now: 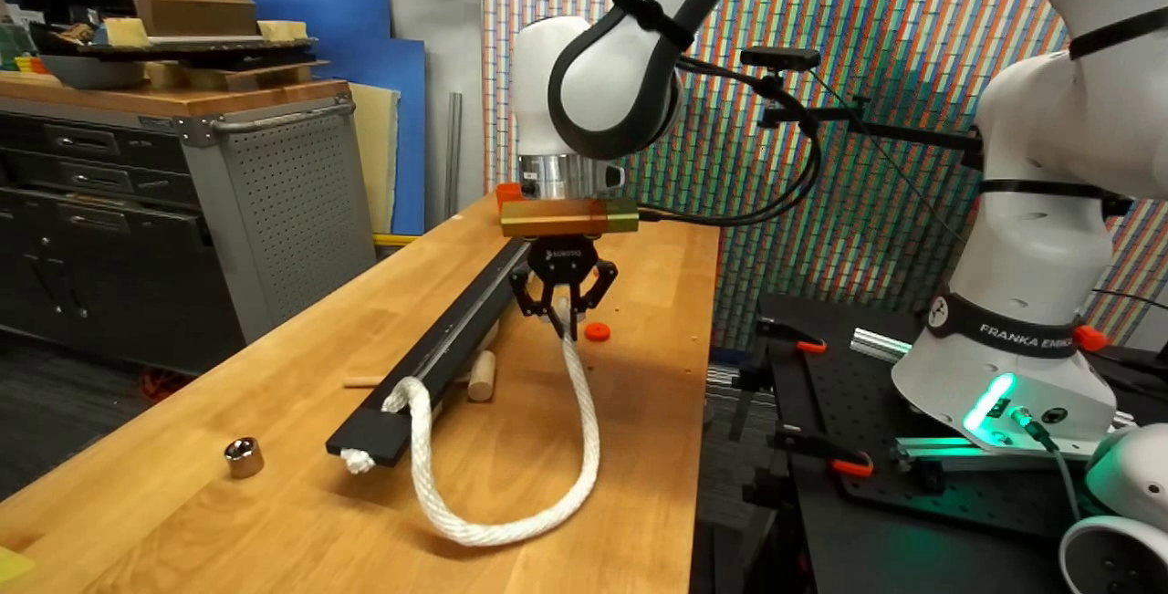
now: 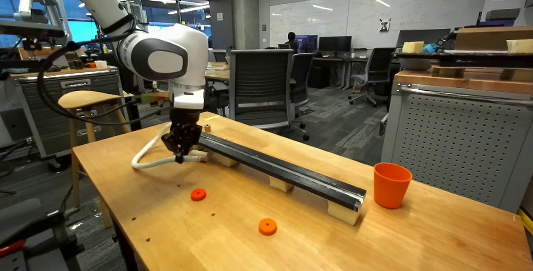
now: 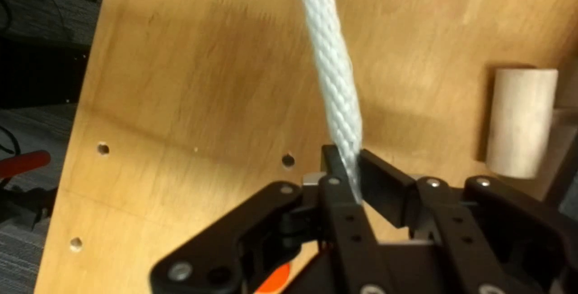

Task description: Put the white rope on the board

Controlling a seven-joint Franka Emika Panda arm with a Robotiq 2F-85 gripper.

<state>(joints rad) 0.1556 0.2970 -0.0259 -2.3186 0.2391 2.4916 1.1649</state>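
The white rope shows in both exterior views [image 1: 589, 421] [image 2: 143, 158] as a loop that sags from my gripper to the table. Its other part curls onto the near end of the black board [image 1: 438, 357], and a frayed tip shows just below that end; the link between them is hidden. The board [image 2: 283, 169] is long, narrow and raised off the table. My gripper [image 1: 564, 316] is shut on the rope beside the board, a little above the table. In the wrist view the rope [image 3: 334, 72] runs up from between my fingertips [image 3: 345, 163].
Pale blocks [image 2: 281, 184] support the board. A wooden dowel [image 1: 482, 377] lies beside it, and it also shows in the wrist view [image 3: 521, 122]. Orange discs [image 2: 267, 226], an orange cup [image 2: 391, 185] and a metallic ring [image 1: 244, 457] stand on the wooden table [image 1: 301, 393].
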